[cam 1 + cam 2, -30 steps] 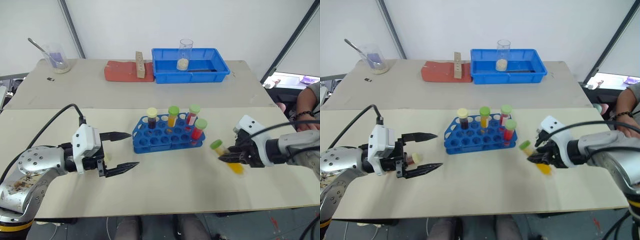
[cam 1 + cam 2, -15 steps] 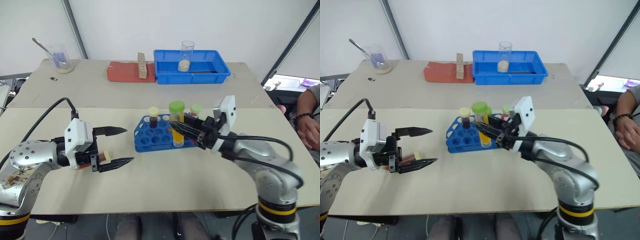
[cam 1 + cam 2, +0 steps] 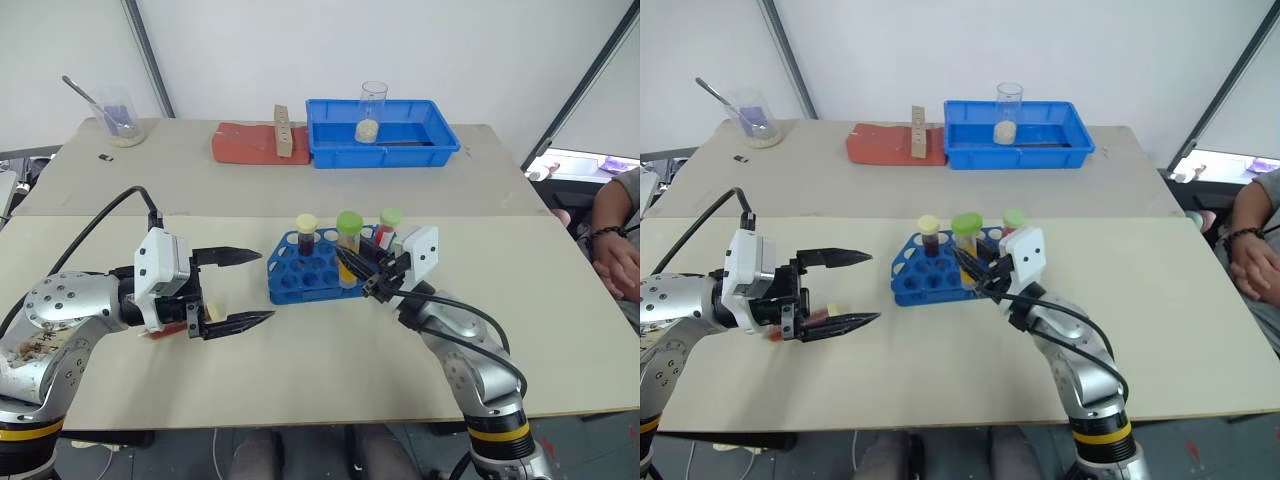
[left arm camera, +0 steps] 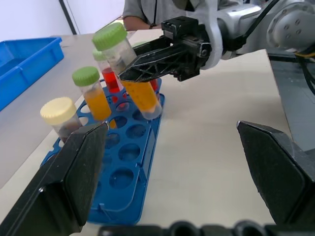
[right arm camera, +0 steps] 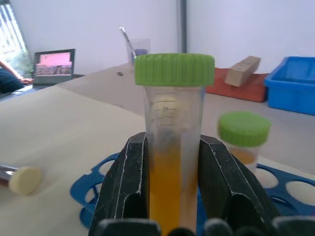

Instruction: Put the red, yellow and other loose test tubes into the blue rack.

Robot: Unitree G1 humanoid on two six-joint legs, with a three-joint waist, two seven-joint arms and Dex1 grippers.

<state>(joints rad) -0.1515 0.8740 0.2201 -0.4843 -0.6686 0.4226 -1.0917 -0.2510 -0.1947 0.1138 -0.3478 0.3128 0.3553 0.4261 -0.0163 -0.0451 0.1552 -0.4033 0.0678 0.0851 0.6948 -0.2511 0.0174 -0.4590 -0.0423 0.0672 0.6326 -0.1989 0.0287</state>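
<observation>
While the rack is part-filled, one loose tube [image 3: 823,315] with a pale cap is seen lying on the desk [image 3: 330,360] at far left, under the left end effector [image 3: 243,288], which is spread wide and holds nothing. Right of that, the blue rack [image 3: 305,282] is seen with tubes already seated: a dark tube [image 3: 305,234] with pale yellow cap and a red tube [image 3: 388,226] with green cap among them. Over the rack's middle, a yellow-orange tube [image 4: 129,73] is clamped upright by the right end effector [image 4: 147,64], its base judged just above or entering a hole; seating can't be confirmed. Left to do: seat this tube, then rack the loose one.
</observation>
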